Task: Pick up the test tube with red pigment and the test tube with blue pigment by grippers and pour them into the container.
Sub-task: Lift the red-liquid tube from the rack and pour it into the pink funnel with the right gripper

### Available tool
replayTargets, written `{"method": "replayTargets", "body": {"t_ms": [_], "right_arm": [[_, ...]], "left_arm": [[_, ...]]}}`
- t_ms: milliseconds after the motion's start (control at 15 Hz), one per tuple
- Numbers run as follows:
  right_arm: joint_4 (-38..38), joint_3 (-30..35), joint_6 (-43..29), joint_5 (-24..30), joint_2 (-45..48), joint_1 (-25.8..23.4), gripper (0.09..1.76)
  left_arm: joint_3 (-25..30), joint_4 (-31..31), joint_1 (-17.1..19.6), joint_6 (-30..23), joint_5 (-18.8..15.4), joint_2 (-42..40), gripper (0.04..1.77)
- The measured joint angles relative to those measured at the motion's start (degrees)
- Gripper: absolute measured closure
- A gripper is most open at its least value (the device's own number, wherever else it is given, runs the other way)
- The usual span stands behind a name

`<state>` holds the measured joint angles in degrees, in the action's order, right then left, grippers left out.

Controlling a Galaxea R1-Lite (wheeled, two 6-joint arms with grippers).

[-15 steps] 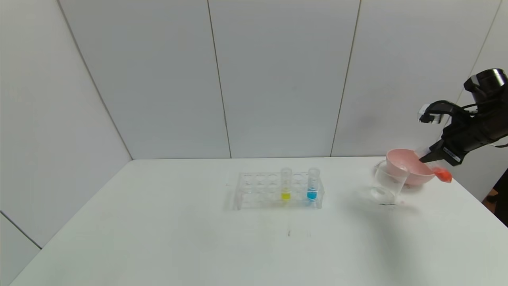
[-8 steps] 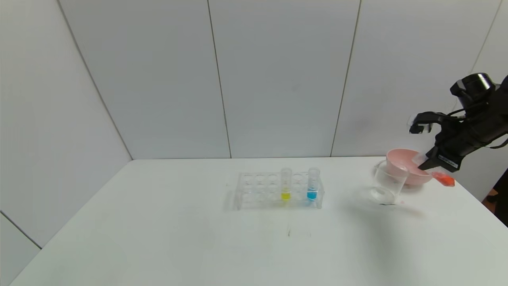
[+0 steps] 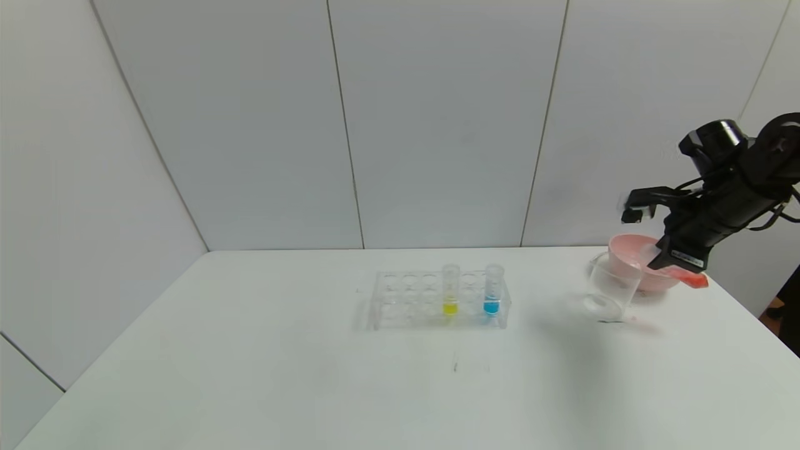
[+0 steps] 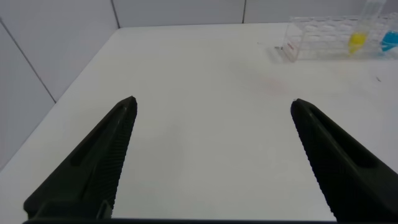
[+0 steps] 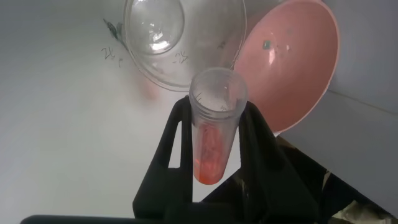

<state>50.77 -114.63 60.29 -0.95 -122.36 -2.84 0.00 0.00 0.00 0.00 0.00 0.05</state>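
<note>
Moved: right gripper (image 3: 664, 262) is swinging leftward, tipping the clear round-bottomed test tube of orange-red liquid (image 3: 687, 277) flatter | Grip: fingers pinching tube | Axis: mouth pointing left toward small clear glass beaker (image 3: 609, 289), near pink bowl (image 3: 625, 250) | Left gripper (image 4: 211, 155): spread, idle, far left.

A clear rack (image 3: 437, 300) holding a yellow-liquid tube (image 3: 450, 289) stands on the white table (image 3: 312, 375); a pink bowl (image 3: 634, 256) sits far right.

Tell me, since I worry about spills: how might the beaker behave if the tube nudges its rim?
The beaker looks clear, thin-walled and empty, so probably light and easily pushed. It stands taller than wide, so a rim nudge may tip it. The bowl close behind might stop it sliding.
</note>
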Motion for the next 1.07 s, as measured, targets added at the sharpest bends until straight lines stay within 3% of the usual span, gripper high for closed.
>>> {"method": "replayTargets", "body": {"t_ms": [1067], "right_arm": [[-1.8, 0.0, 11.5, -16.9, -0.9, 5.1, 1.35]], "left_arm": [[0.0, 0.0, 0.0, 0.0, 0.0, 0.0, 0.05]]}}
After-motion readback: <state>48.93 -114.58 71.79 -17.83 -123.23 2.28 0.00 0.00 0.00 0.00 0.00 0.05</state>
